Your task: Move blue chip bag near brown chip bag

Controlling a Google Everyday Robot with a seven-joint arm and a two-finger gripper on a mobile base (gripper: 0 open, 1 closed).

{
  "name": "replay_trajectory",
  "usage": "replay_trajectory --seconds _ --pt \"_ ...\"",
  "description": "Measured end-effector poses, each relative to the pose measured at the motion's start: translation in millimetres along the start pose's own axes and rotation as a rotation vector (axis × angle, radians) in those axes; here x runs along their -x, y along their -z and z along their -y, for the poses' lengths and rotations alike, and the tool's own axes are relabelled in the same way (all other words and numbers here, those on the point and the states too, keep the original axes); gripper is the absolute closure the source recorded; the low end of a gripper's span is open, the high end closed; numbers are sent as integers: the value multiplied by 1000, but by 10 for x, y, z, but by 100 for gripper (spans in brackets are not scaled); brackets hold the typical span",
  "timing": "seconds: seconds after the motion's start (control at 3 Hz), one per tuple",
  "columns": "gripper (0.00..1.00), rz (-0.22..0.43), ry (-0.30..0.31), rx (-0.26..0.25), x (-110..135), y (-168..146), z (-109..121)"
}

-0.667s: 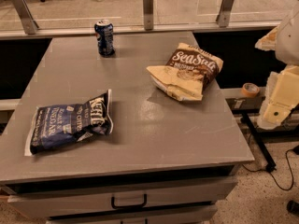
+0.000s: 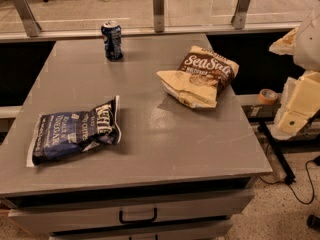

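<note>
The tool (image 2: pixel 291 118) hangs beyond the tabletop (image 2: pixel 165 149) edge at 3 o'clock, approx. where it was 0.7 s ago. It is open, and no bag is in it. The blue chip bag (image 2: pixel 75 131) lies flat at 8 o'clock and the brown chip bag (image 2: pixel 200 76) at 2 o'clock, well apart, both unmoved. So the task is prob. not begun yet.

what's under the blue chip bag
The blue chip bag lies flat on the grey table, front left. Only tabletop shows around its edges; anything directly beneath it is covered. The gripper hangs beyond the table's right edge, apart from the bag.
</note>
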State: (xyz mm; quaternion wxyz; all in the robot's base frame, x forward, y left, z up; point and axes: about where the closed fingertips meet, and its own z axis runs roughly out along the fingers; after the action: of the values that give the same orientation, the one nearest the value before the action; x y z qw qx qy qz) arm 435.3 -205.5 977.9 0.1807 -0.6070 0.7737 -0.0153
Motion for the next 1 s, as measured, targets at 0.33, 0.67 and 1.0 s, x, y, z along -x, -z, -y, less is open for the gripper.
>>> replay_trajectory --seconds 0.33,0.67,1.0 --pt "0 141 59 -6 270 -56 -251" --pt "0 304 154 -29 711 -204 -522" --pt "0 490 222 -61 1621 -309 -731"
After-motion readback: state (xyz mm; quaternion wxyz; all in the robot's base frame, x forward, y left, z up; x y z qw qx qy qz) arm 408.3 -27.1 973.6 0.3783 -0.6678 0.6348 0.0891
